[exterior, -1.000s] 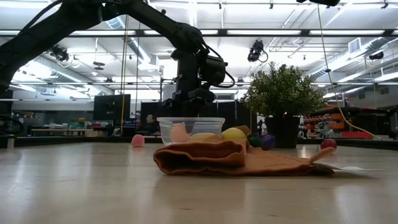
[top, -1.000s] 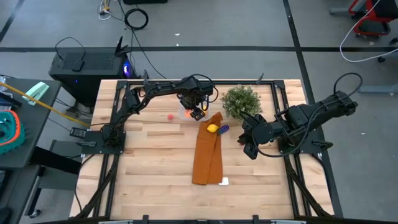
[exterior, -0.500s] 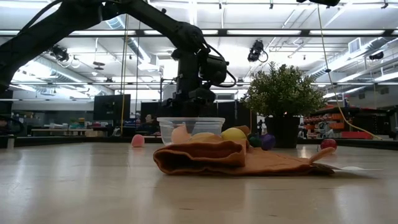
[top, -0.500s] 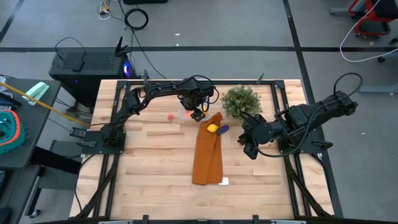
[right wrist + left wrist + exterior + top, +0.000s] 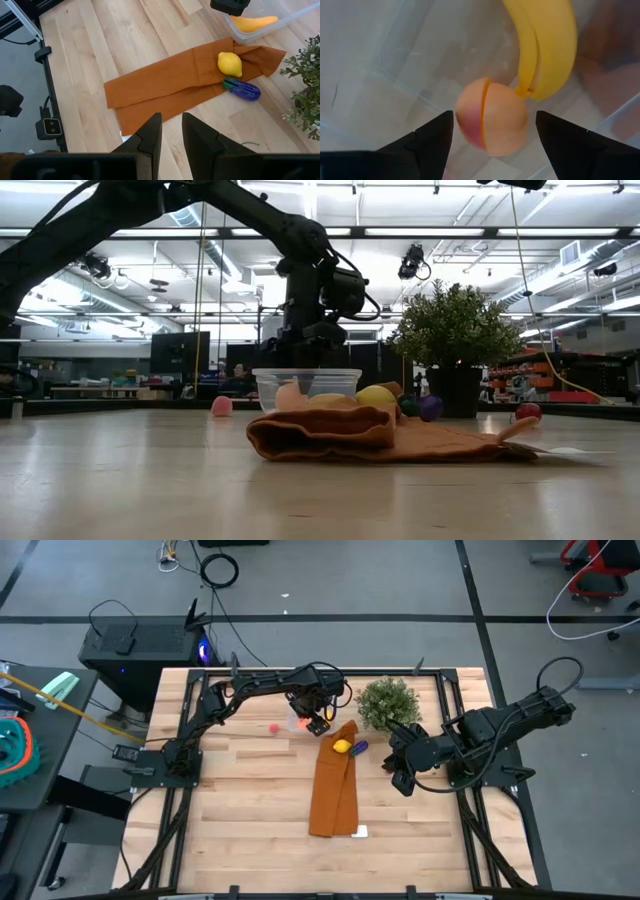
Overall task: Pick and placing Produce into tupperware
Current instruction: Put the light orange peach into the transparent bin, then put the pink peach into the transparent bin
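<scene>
A long orange-brown cloth (image 5: 333, 783) lies across the wooden counter (image 5: 240, 790); a green potted plant (image 5: 388, 702) stands just beside its far end.

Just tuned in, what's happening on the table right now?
The left claw hangs open over the clear tupperware, with a peach-coloured fruit and a banana lying in the box below it. The lemon and a purple piece are still out on the orange cloth, and a small red piece sits on the wood left of the box. The right claw waits near the potted plant.
</scene>
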Controlling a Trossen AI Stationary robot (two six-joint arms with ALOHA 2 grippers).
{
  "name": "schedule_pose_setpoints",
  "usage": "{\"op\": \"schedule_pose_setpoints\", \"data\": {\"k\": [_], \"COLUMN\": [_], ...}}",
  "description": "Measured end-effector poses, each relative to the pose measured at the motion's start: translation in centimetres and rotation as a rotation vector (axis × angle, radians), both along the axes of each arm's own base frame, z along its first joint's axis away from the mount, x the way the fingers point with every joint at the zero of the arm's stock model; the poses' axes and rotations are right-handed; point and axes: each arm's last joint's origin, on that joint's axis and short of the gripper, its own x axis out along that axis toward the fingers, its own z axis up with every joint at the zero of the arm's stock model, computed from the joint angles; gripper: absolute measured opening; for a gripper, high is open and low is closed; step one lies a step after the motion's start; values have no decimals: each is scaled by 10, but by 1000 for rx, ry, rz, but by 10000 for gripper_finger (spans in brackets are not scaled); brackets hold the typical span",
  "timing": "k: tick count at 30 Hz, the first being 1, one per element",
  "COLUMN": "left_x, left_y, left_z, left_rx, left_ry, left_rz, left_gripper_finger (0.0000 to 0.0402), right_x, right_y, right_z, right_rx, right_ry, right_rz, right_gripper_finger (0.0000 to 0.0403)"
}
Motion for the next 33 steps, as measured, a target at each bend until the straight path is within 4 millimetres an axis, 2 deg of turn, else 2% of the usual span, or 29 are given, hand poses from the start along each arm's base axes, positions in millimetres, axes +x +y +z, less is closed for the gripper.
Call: {"op": "schedule_pose_setpoints", "data": {"k": [12,16,27,33], "left_x": [0,1,12,6], "left_y": [0,1,6,-1], "left_z": [1,7,49,79], "left_rx": [4,26,76,71], "left_ry": [-1,-12,-127,-82], "left_rz": [-5,-12,-19,-71], "left_gripper_finger": [329,332,328,328], "right_x": [0,0,0,0], "right_y": [0,0,0,0], "right_z": [0,0,0,0], "right_rx": [-1,-2,-2,-2], "right_ry": [0,0,0,0], "right_rz": [1,2,3,3], "right_gripper_finger": [83,83,83,83]}}
